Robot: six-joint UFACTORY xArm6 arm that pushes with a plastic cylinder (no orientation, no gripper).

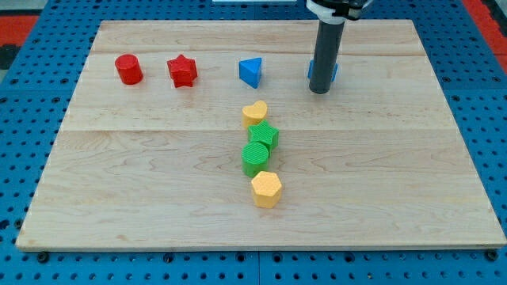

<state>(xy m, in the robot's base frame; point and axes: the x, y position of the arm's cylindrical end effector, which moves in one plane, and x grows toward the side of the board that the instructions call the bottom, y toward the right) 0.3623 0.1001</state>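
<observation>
My tip (318, 90) rests on the wooden board (158, 182) at the view's upper right, directly in front of a blue block (333, 71) that the rod mostly hides. That block is nearest to the tip and seems to touch it. A blue triangular block (251, 72) lies to the left of the tip. Farther left stand a red star (182, 70) and a red cylinder (128, 69). Below the middle runs a column of blocks: a yellow heart (255, 112), a green star (264, 135), a green cylinder (255, 157) and a yellow hexagon (267, 188).
The board lies on a blue pegboard surface (32, 158) that surrounds it on all sides. A red area (16, 28) shows at the view's top left corner.
</observation>
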